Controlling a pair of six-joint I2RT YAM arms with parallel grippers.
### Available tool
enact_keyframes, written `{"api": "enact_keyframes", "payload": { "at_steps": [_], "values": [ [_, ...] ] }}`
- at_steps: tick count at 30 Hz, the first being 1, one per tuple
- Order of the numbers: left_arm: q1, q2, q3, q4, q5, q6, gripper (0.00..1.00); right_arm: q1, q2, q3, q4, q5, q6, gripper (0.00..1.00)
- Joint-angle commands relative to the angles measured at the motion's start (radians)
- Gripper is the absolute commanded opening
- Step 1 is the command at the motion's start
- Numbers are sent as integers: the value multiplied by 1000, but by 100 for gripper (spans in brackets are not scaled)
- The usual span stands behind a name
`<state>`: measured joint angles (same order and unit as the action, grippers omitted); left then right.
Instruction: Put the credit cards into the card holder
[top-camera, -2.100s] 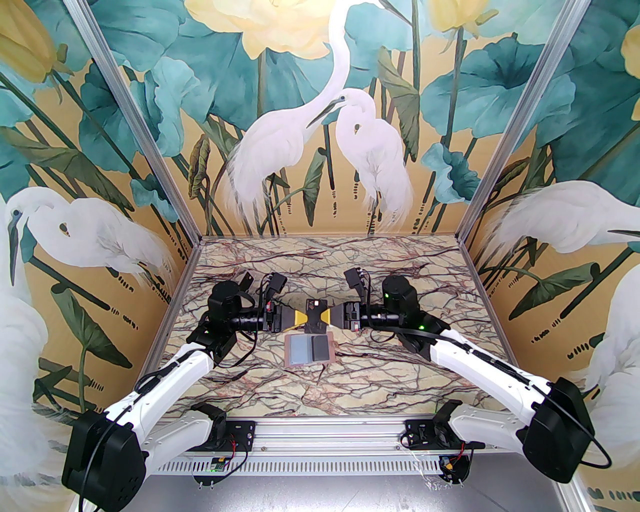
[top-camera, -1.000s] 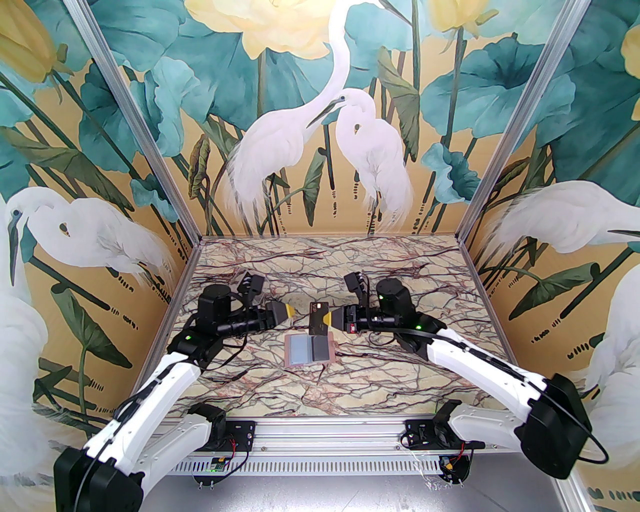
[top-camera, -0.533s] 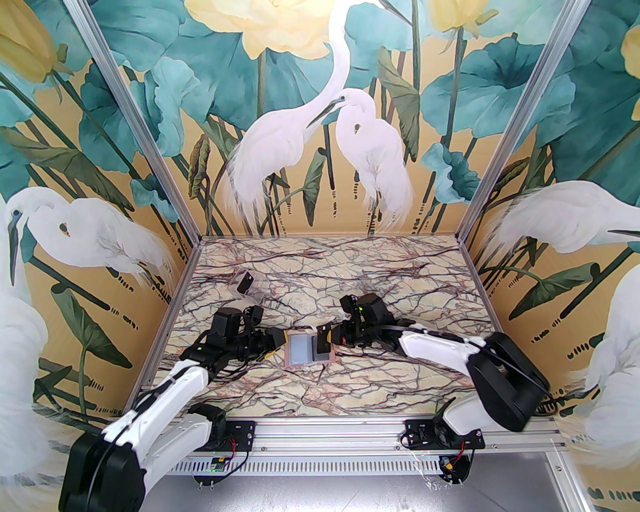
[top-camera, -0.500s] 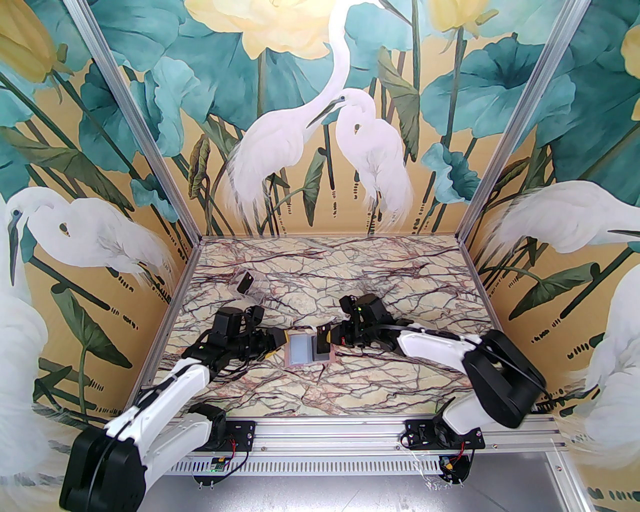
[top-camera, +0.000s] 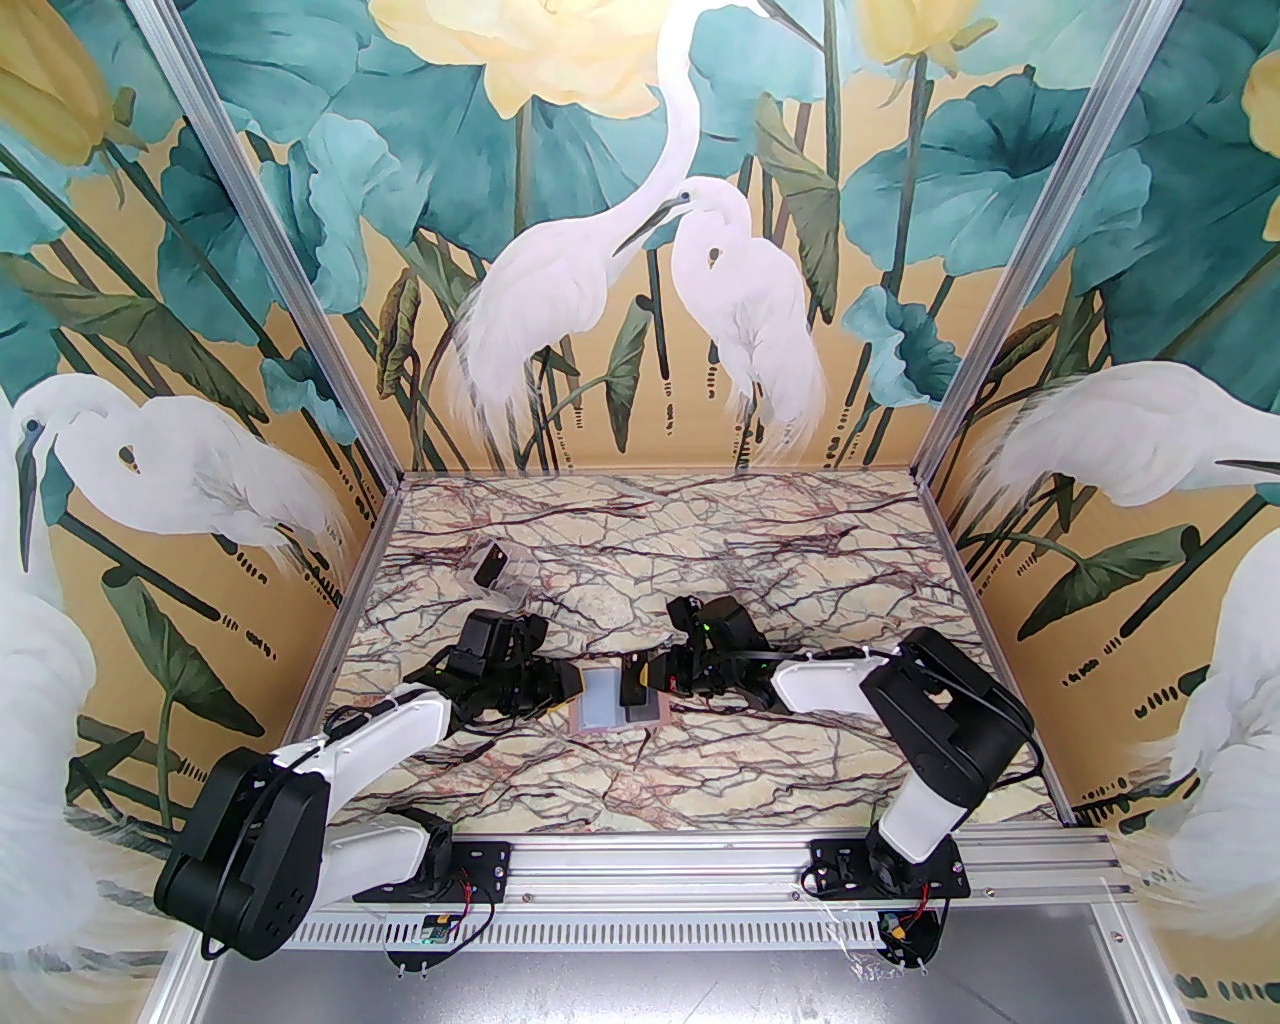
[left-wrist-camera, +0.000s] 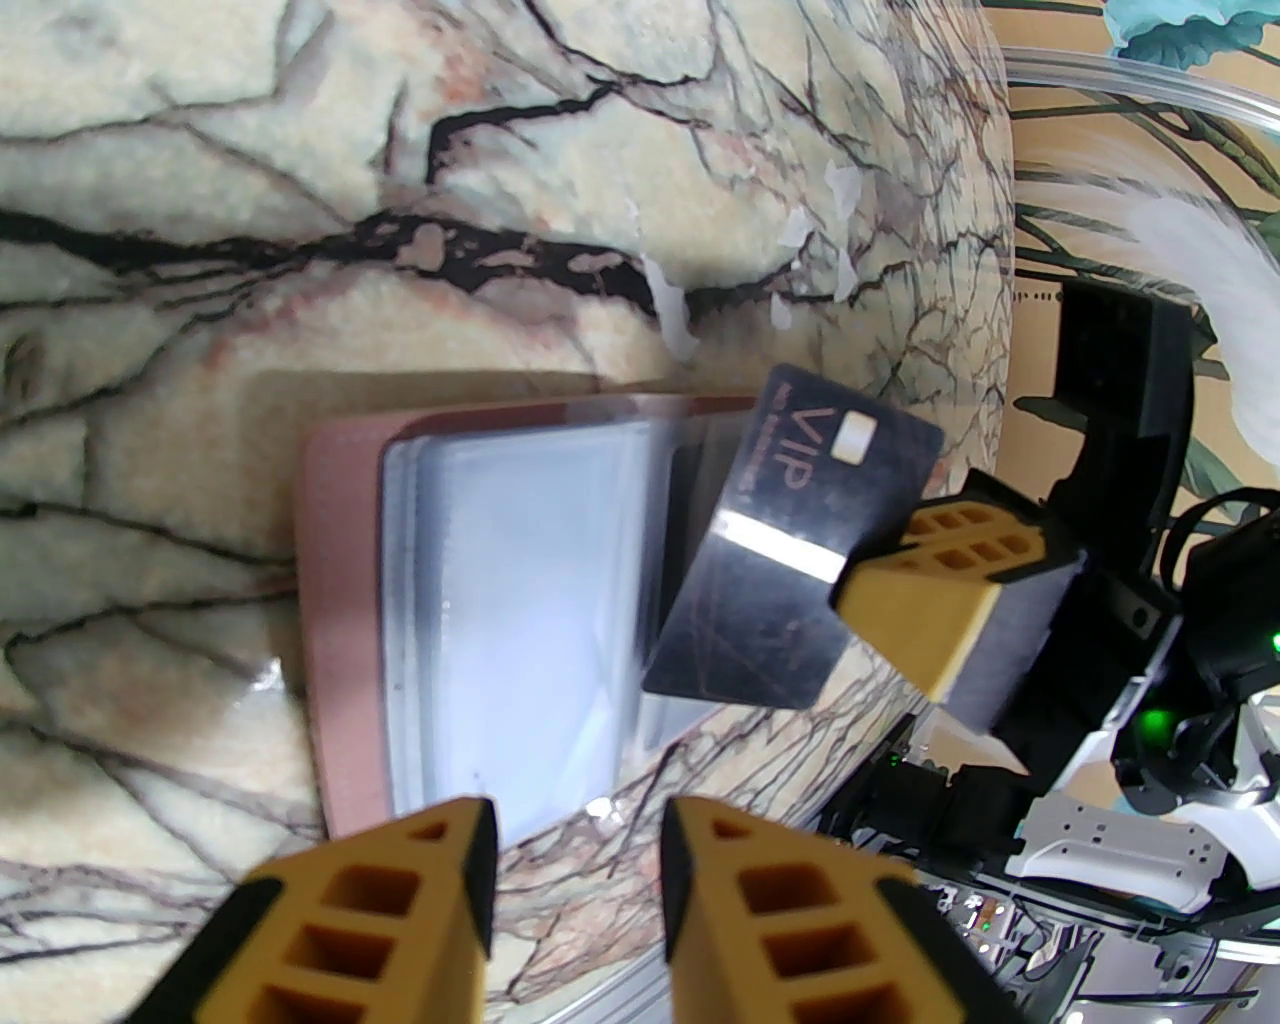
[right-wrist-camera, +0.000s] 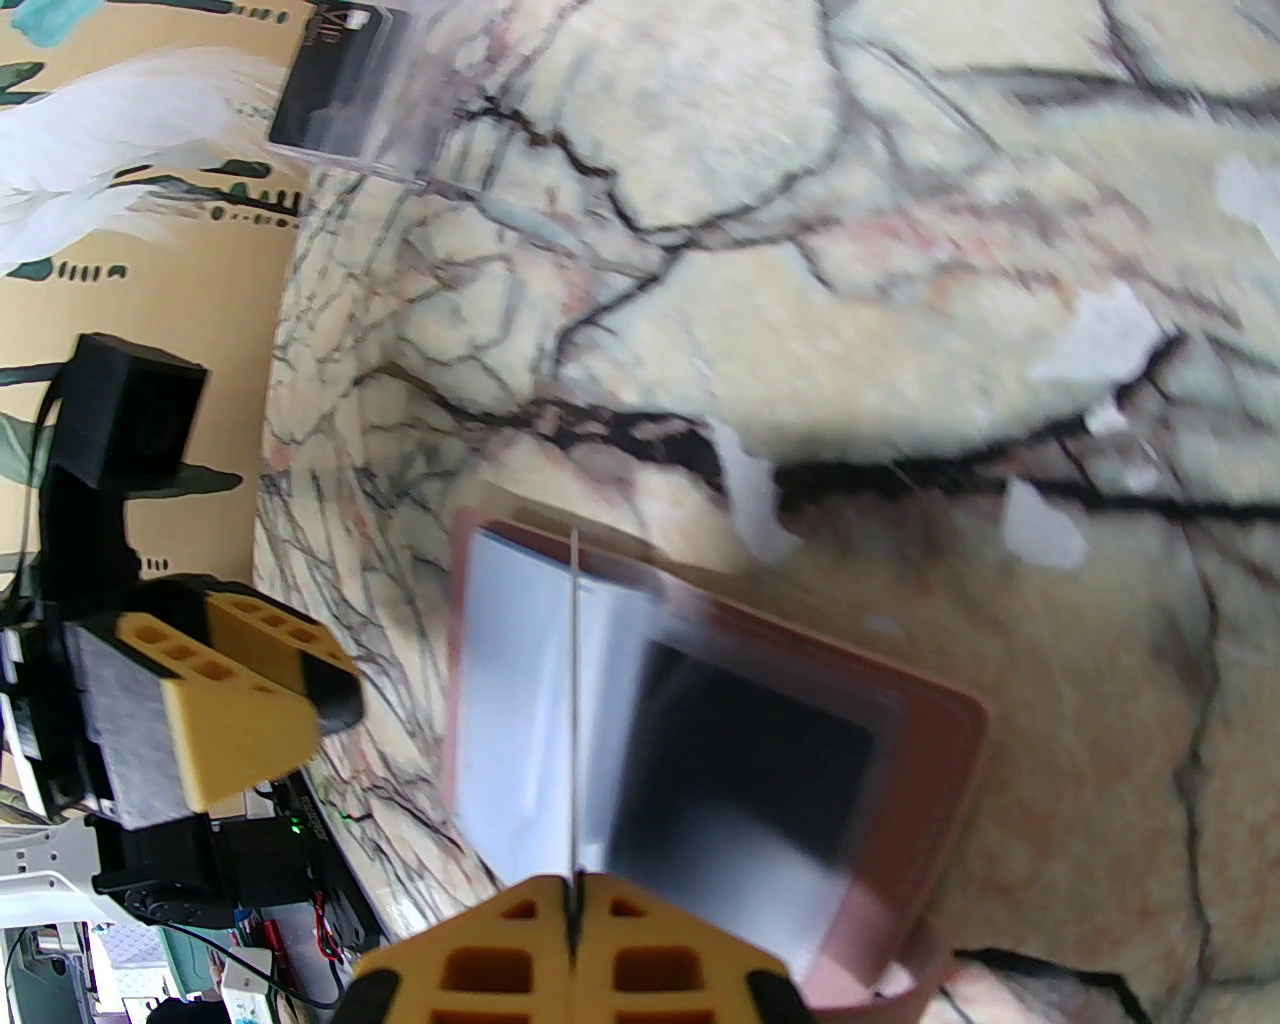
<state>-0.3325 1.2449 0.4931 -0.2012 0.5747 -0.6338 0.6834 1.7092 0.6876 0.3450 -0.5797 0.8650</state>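
Note:
The card holder (top-camera: 590, 722) lies open on the marble table, pink-brown with pale clear sleeves (left-wrist-camera: 520, 610). A dark card (right-wrist-camera: 740, 770) sits under its right sleeve. My right gripper (top-camera: 652, 678) is shut on a black credit card (left-wrist-camera: 790, 520) with gold "VIP" lettering, tilted just above the holder's right half. In the right wrist view that card is a thin edge-on line (right-wrist-camera: 575, 700) rising from my shut right gripper (right-wrist-camera: 575, 900). My left gripper (top-camera: 570, 685) hovers at the holder's left edge. In its own view the left gripper (left-wrist-camera: 575, 850) is open with nothing between the fingers.
A small clear plastic box (top-camera: 497, 572) holding another black card (right-wrist-camera: 335, 90) stands at the back left of the table. Small white scraps (right-wrist-camera: 1040, 520) lie on the marble beyond the holder. The two grippers face each other closely across the holder.
Both arms dropped and drew in toward the holder. The right one carried the black card down over its right half. The left gripper's jaws narrowed.

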Motion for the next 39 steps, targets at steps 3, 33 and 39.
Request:
{"api": "enact_keyframes", "payload": {
  "at_steps": [3, 33, 39],
  "values": [
    [-12, 30, 0, 30, -47, 28, 33, 11, 44, 1, 62, -23, 18, 0],
    [-55, 179, -24, 68, -119, -1, 21, 36, 63, 17, 0, 19, 8, 0],
    [-57, 181, -28, 63, -128, -7, 20, 41, 46, 10, -18, 36, 7, 0]
  ]
}}
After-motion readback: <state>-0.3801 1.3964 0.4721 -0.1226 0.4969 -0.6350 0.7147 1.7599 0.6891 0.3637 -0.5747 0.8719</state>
